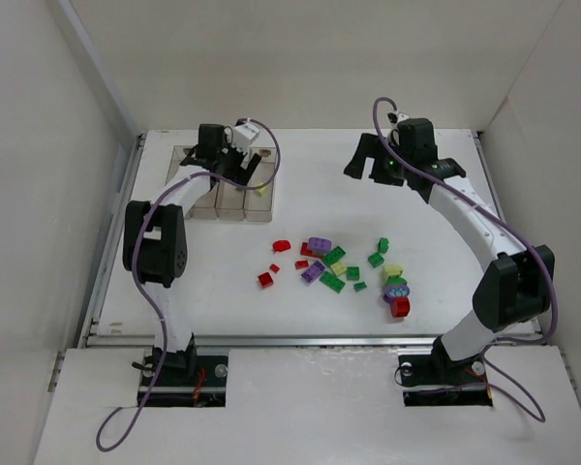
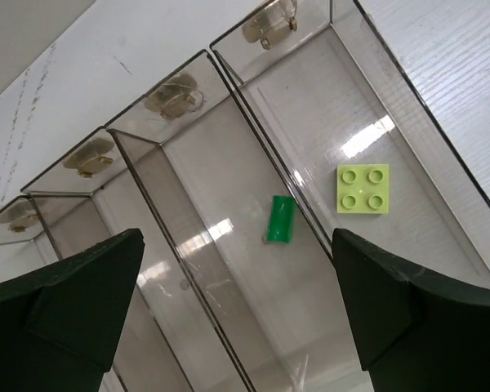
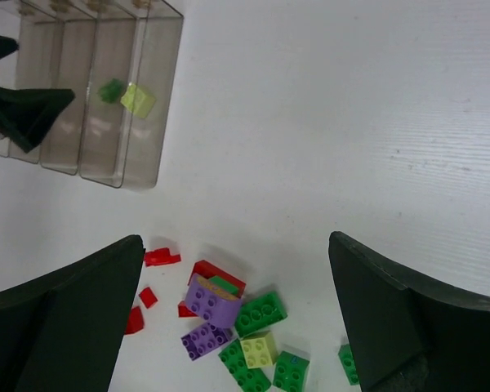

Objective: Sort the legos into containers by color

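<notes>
The table carries the bins, a row of four clear troughs directly under the left gripper. Its fingers are spread wide with nothing between them, and they hover above the bins. The right gripper hangs well apart from the bins, its fingers likewise spread and empty. The loose legos lie on the table below it, toward its arm's base: red, green, purple and pale yellow, some touching, a few stacked. Under the left gripper, a green brick lies in the bin between the fingers, nearer the one on the wrist view's right. A yellow brick lies studs up in the end bin beside it, close above that same fingertip.
</notes>
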Tool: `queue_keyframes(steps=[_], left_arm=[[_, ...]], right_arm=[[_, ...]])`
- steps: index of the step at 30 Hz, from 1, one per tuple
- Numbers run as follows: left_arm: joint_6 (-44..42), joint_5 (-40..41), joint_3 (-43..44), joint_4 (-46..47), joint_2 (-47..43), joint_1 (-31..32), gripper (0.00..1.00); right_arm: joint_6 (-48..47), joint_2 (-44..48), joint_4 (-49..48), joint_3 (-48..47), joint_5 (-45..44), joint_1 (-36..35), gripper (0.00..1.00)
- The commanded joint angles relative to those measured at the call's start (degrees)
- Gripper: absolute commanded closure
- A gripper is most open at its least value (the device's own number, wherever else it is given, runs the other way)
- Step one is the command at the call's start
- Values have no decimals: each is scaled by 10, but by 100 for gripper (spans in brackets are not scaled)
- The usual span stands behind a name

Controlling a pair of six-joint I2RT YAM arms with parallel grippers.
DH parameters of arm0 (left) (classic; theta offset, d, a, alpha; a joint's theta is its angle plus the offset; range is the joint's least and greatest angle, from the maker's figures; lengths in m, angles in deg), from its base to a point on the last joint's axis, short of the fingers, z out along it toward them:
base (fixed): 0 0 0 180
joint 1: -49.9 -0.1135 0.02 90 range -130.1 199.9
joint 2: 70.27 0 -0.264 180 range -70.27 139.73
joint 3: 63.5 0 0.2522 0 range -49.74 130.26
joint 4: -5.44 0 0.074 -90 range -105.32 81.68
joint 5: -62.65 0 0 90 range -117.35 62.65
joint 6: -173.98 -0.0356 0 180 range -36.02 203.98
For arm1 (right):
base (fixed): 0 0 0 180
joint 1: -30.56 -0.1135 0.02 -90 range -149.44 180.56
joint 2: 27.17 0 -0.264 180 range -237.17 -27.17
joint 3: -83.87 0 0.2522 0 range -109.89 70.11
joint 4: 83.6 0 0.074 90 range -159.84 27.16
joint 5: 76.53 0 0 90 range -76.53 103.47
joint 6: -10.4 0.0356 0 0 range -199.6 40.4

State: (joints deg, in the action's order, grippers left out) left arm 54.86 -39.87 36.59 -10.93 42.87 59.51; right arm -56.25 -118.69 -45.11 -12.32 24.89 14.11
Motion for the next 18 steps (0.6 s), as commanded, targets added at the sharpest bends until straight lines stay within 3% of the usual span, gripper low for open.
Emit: queue_keyframes(steps=[1, 5, 7, 10, 12, 14, 18], left_arm=[[-1, -3, -2, 34, -90, -4, 0], [-32, 4, -2, 48, -162, -4, 0], [-26, 23, -47, 117, -199, -10, 0], [74, 105, -116, 223, -255, -16, 0], [93, 107, -116, 197, -268, -16, 0], [70, 52, -87, 116, -268, -16, 0], [36, -54, -90, 43, -274, -16, 0]], right_arm=[[-14, 15, 27, -26, -48, 8, 0], [-33, 4, 100, -5, -104, 13, 0], [-41, -14, 130, 6, -131, 13, 0], [-41, -51, 148, 32, -136, 13, 7], [-17, -65, 133, 59, -136, 20, 14], [-5, -72, 127, 66, -147, 20, 19], [-5, -103, 132, 71, -168, 20, 24]])
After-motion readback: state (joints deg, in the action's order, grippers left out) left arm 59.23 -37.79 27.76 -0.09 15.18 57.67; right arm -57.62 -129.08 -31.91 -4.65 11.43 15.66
